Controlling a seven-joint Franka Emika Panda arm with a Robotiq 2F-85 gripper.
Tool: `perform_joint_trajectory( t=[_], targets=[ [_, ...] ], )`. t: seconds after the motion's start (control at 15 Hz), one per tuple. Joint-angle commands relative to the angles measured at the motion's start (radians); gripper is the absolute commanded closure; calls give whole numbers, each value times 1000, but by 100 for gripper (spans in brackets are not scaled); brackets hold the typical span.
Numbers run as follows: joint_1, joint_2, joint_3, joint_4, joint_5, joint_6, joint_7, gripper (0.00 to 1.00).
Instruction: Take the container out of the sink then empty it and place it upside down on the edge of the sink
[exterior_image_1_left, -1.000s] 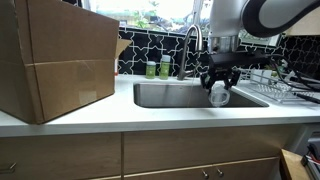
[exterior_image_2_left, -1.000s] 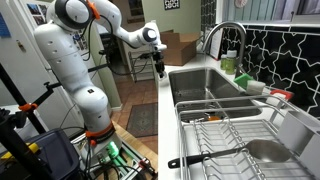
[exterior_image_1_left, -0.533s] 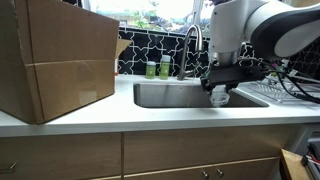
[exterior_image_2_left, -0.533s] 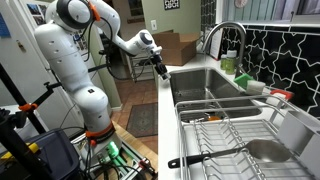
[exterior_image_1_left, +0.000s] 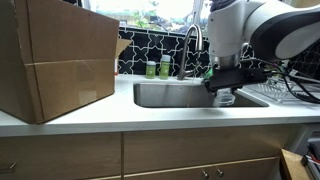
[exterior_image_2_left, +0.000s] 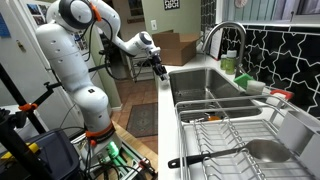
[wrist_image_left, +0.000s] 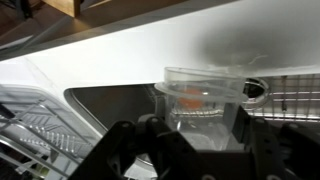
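Gripper (exterior_image_1_left: 222, 84) clamped on the container (exterior_image_1_left: 225, 97), right at the sink's (exterior_image_1_left: 165, 96) front rim. It covers only part of the container. Touching the counter (exterior_image_1_left: 100, 118)? Can't tell. Wrist view: fingers (wrist_image_left: 125, 150) dark, blurred, cut off below.

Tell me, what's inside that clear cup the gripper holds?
Through the translucent plastic cup the wrist view shows only an orange smudge. The gripper covers its lower part, hiding any contents there.

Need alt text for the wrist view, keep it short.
A translucent container is clamped between the dark fingers of the gripper, with the steel sink and white countertop behind it. A wire dish rack shows at the left edge.
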Motion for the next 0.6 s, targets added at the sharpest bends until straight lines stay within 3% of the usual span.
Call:
perform_joint_trajectory(
  t=[0.0, 0.2, 0.53],
  targets=[
    [30, 63, 15, 46, -35, -174, 168, 63],
    [53, 96, 12, 61, -57, -241, 291, 63],
    [75, 152, 1, 73, -122, -232, 432, 63]
  ],
)
